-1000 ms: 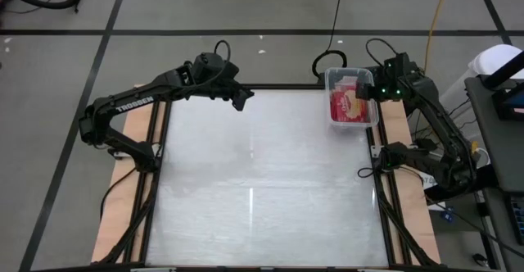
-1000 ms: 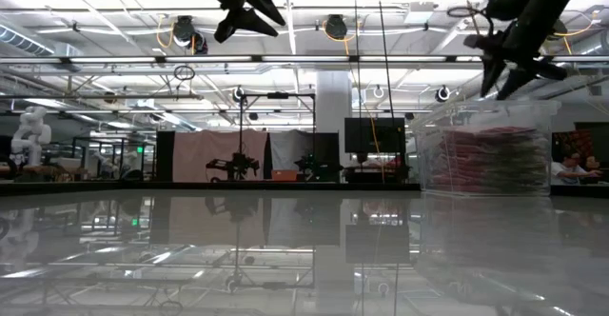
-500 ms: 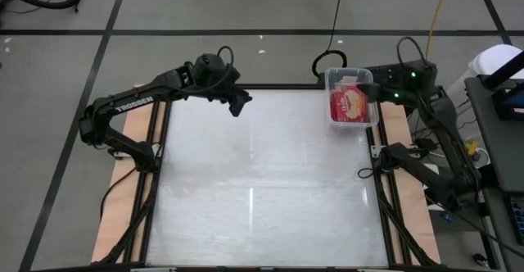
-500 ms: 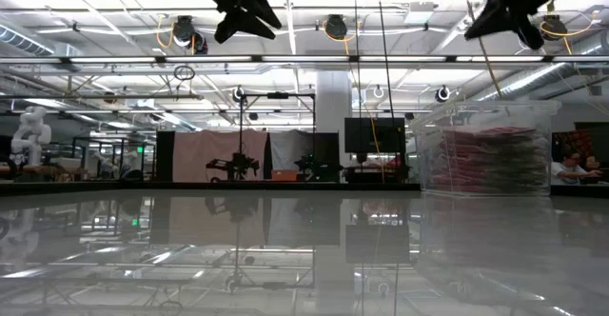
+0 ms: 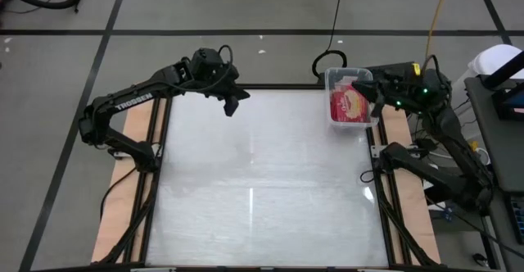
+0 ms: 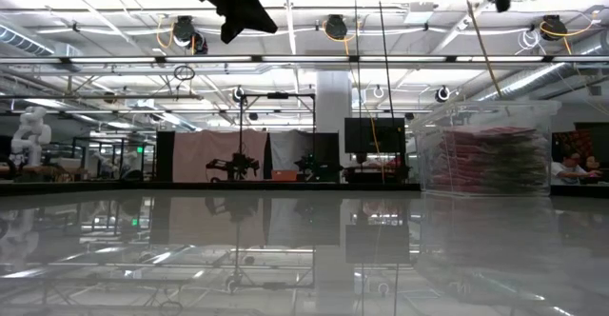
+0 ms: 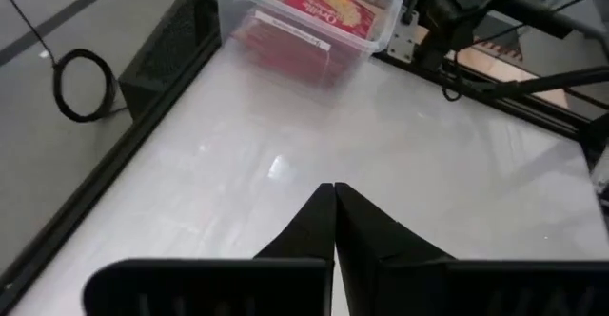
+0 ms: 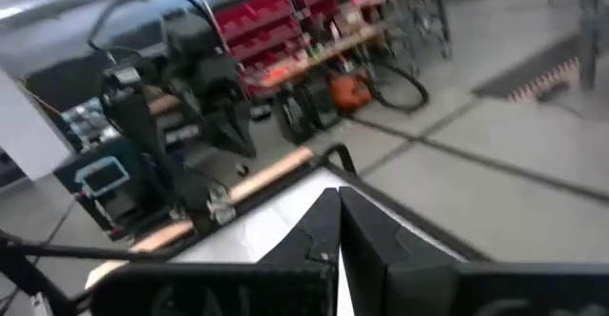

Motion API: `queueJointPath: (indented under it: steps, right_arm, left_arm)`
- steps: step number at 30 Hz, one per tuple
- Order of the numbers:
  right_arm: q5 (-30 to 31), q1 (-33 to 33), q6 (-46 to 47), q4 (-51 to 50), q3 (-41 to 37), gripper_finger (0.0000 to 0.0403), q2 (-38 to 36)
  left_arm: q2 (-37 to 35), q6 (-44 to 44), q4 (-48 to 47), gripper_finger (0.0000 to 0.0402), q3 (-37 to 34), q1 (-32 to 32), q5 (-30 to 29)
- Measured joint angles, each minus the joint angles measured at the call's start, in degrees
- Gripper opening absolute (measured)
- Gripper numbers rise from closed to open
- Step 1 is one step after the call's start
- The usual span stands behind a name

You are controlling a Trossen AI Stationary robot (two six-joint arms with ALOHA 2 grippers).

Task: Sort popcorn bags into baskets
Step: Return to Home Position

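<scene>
Right gripper [image 5: 373, 93]: fingers [image 8: 319, 228] pressed together, nothing between them; it hangs high, just beside the basket [image 5: 331, 118] on the side nearest the right arm, tips pointing over the rim; its wrist view looks out level into the room, and no basket shows in it.

Left gripper [image 5: 232, 103]: fingers [image 7: 319, 226] also closed tip to tip, empty, raised over the far edge of the tabletop [image 5: 262, 182]; the basket lies well apart from them, straight ahead across the tabletop, in line with where the tips point.

Popcorn bags [image 5: 350, 104]: all those in view are inside the basket, stacked flat, a popcorn-picture face on top; the low view shows the pile reaching most of the way up the clear wall; no loose bag shows on the tabletop.

Basket's long axis runs along the tabletop edge on the right arm's side, so crosswise to the right fingers' approach; the bags lie the same way.

Judgement: sorting looks finished; the step in hand reads as a retreat to rest. The right arm is far nearer the basket, so the relation to watch is its fingers against the rim: draw up and away from the basket, not across it; the left arm has nothing in its way.
</scene>
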Motion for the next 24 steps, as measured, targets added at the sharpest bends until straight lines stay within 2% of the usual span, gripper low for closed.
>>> queueJointPath:
  steps: [6,11,15,19,24]
  right_arm:
    - [2.04,7.43,0.02,14.08,-6.28,0.0000,0.27]
    - [1.50,12.26,-6.52,19.41,-11.99,0.0000,-0.04]
    - [1.54,14.66,-16.29,21.36,-15.81,0.0000,-1.24]
    - [1.70,15.26,-18.87,21.65,-18.47,0.0000,-3.02]
    - [1.67,15.22,-20.27,21.58,-23.56,0.0000,-6.71]
  left_arm:
    - [-1.00,0.08,-0.85,0.0003,-0.02,-3.69,1.14]
    - [-0.92,-0.17,0.16,0.0002,-0.49,-7.77,-3.00]
    - [-0.93,-3.57,8.55,0.0002,-5.73,-10.68,-4.01]
    - [-2.96,-6.05,16.80,0.0001,-12.23,-13.55,-7.07]
    - [-6.09,-5.80,17.42,0.0001,-18.49,-16.85,-14.75]
